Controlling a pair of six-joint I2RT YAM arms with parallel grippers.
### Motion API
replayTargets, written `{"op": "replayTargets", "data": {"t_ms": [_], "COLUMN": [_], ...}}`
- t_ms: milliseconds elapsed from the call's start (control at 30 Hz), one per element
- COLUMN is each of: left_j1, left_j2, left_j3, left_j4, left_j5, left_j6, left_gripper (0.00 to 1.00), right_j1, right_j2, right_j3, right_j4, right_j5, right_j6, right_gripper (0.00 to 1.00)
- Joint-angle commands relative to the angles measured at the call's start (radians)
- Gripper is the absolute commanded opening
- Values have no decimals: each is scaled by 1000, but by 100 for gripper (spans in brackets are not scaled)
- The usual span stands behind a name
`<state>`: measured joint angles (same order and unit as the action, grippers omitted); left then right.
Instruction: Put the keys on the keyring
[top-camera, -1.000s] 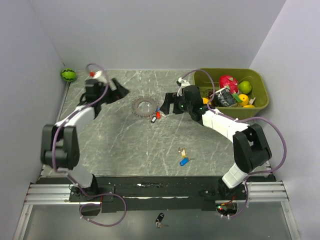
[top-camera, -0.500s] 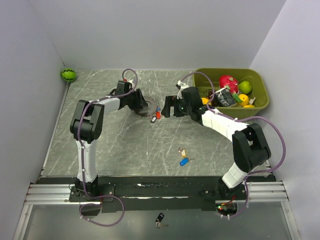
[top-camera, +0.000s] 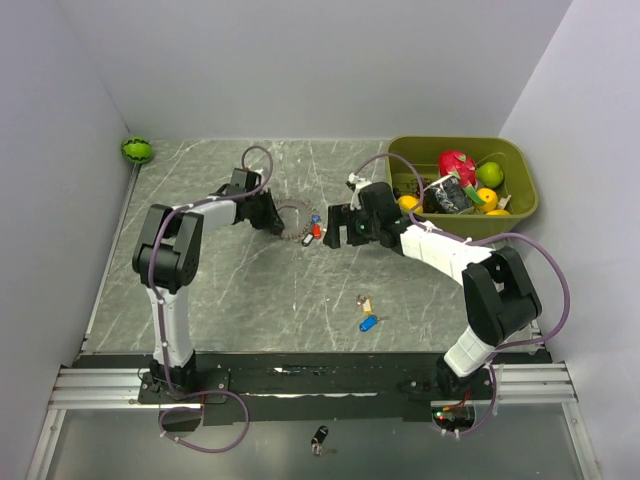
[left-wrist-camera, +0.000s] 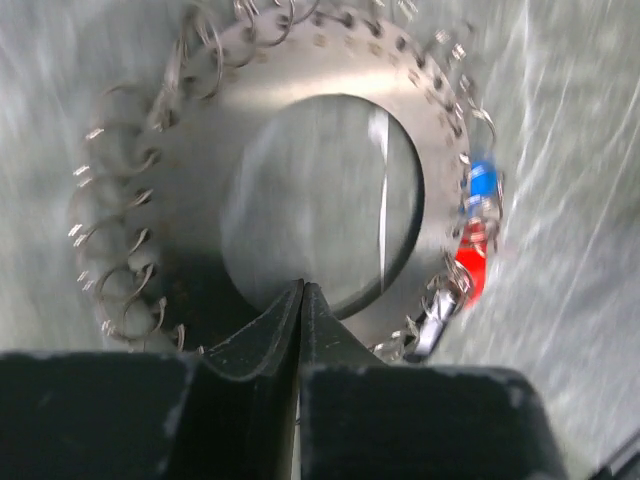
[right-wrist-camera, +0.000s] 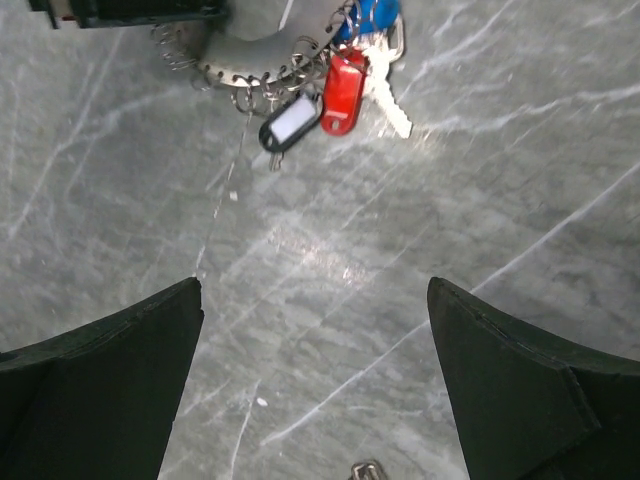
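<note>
Left jaws together over keyring rim

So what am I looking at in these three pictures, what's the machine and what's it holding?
Two robot arms, bolted to a table. The wide picture comes from a camera above; the other two from cameras on each wrist. The left tool is shut, tips at the inner edge of a toothed ring; whether it pinches the ring is unclear. The right tool is open and empty above the table. Some keys lie at the ring's edge; a blue key and a tan key lie loose. A bin stands right.
</note>
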<state>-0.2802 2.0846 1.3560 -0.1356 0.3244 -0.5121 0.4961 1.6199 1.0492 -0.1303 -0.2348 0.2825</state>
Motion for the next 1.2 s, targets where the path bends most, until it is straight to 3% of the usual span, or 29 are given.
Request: {"op": "replayTargets", "data": {"t_ms": [0,333,400,433,467,567,667,767,933,1033,1167], "left_j1": [-31,-169,-177,-177,-177,-177,-171,-139,-53,10,16], "left_j2": [-52,-271,-358,-389,-420,-546,-656,-699,-643,-578,-525], "left_j3": [-173,-511,-546,-549,-546,-529,-514,-515,-592,-678,-706], "left_j4": [-118,-88,-78,-72,-65,-58,-81,-131,-132,-18,89], "left_j5": [22,-51,-67,-76,-90,-139,-206,-239,-179,-52,48], "left_j6": [26,-48,-46,-48,-43,-57,-78,-100,-135,-160,-193], "left_gripper": [5,1,7,11,36,68,85,88,86,83,74], "right_j1": [22,36,38,39,42,50,65,71,75,75,76], "right_j2": [-46,-69,-75,-71,-63,-26,11,47,122,167,231], "right_j3": [-15,-2,-15,-14,-11,24,64,95,136,169,204], "right_j4": [-28,-45,-22,-11,-11,-29,-52,-72,-75,-74,-84], "right_j5": [8,60,58,60,58,54,49,49,29,2,-56], "right_j6": [-31,-40,-29,-25,-23,-28,-32,-26,1,20,34], "right_gripper": [100,100,100,100,100,100,100,100,97,84,66]}}
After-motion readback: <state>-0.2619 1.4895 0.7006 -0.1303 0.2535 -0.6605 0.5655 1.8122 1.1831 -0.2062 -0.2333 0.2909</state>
